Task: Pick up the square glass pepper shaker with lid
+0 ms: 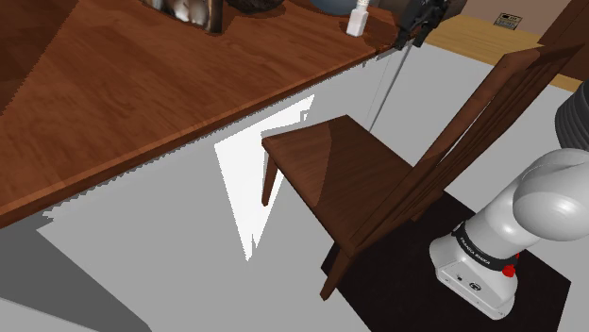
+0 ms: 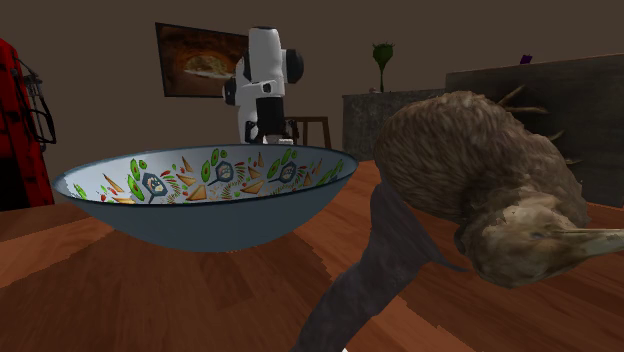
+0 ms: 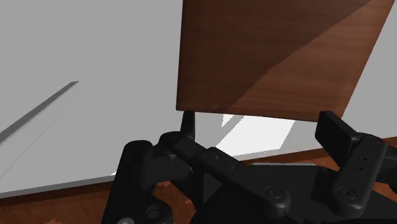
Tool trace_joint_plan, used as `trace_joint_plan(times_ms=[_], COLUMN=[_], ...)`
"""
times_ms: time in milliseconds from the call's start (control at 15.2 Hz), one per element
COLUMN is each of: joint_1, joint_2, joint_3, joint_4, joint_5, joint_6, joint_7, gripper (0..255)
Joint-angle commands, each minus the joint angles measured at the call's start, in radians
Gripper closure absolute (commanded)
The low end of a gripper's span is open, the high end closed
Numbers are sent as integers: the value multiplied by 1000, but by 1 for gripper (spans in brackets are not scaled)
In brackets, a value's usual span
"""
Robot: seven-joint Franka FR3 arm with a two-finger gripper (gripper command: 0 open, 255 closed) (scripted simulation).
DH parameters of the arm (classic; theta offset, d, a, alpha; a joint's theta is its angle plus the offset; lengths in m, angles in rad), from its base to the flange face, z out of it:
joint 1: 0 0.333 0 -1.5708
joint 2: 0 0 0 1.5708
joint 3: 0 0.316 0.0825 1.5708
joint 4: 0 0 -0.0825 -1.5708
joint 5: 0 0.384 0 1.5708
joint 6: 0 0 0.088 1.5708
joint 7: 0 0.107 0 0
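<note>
My gripper [image 1: 415, 28] hangs empty, fingers apart, just off the table [image 1: 142, 94] edge with the white shaker [image 1: 357, 19] standing close beside it near that edge, so I reckon a sloppy sideways approach tips it or knocks it off.

We've got no wording we can actually read. Lower right of the shoulder view, the dark band [image 1: 481, 248] round the white arm's base [image 1: 477, 275] carries pale lettering, too small for us to make out. Just under it sits a small round mark [image 1: 472, 286], illegible too. Upper right, a little dark plate [image 1: 511, 21] on the brown surface beyond the pale wood shows light marks, and we can tell no characters.
</note>
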Motion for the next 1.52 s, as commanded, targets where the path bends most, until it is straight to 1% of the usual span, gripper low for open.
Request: trace_joint_plan(times_ms=[0,396,726,792,1254,1386,1452], joint_1=[0,2,-1,-1,0,0,0], joint_2=[69,267,442,448,420,420,421], joint_3=[-7,-19,-29,-29,-28,-28,-27], joint_4=[78,317,559,568,431,431,432], joint_5=[3,18,36,37,35,35,35], joint_6=[9,20,-5,-6,103,103,102], joint_7=[-5,-12,-18,-19,-21,-21,-20], gripper=[0,0,0,0,0,0,255])
